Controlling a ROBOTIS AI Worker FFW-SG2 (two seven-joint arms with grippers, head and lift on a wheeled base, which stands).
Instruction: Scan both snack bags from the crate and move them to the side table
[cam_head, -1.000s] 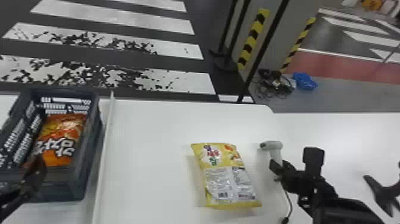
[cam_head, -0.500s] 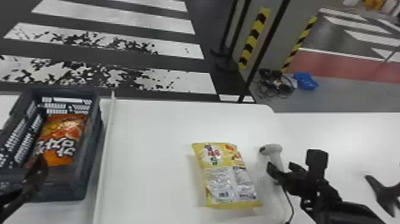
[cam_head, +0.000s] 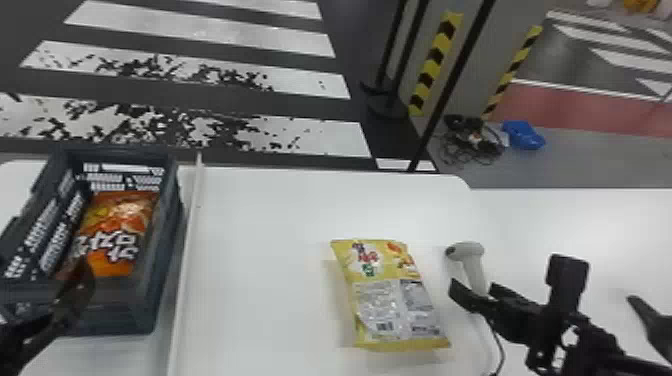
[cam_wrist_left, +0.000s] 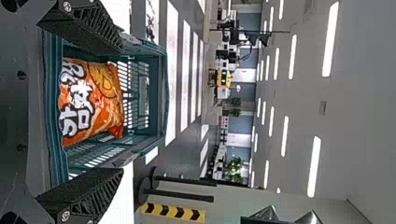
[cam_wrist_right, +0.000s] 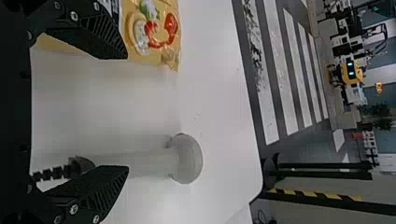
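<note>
An orange snack bag (cam_head: 112, 235) lies inside the dark crate (cam_head: 165, 295) at the left. One finger of my left gripper (cam_head: 77, 287) shows over the crate's near left corner; in the left wrist view, that gripper (cam_wrist_left: 122, 109) is open, with the orange bag (cam_wrist_left: 91, 100) between and beyond its fingers. A yellow snack bag (cam_head: 392, 295) lies on the white table, label side up. To its right is the scanner (cam_head: 470, 252), beyond my right gripper (cam_head: 544, 294). In the right wrist view this gripper (cam_wrist_right: 127, 112) stands open, the scanner (cam_wrist_right: 184, 158) apart from its fingers.
A raised white strip (cam_head: 187, 260) runs along the table just right of the crate. The scanner's cable (cam_head: 499, 347) trails toward the near edge. White tabletop (cam_head: 620, 230) extends to the right. Black poles (cam_head: 450, 85) stand on the floor beyond.
The body of my right gripper has shifted a little to the right, and the scanner stands slightly farther right. Both bags and the left gripper have stayed about where they were.
</note>
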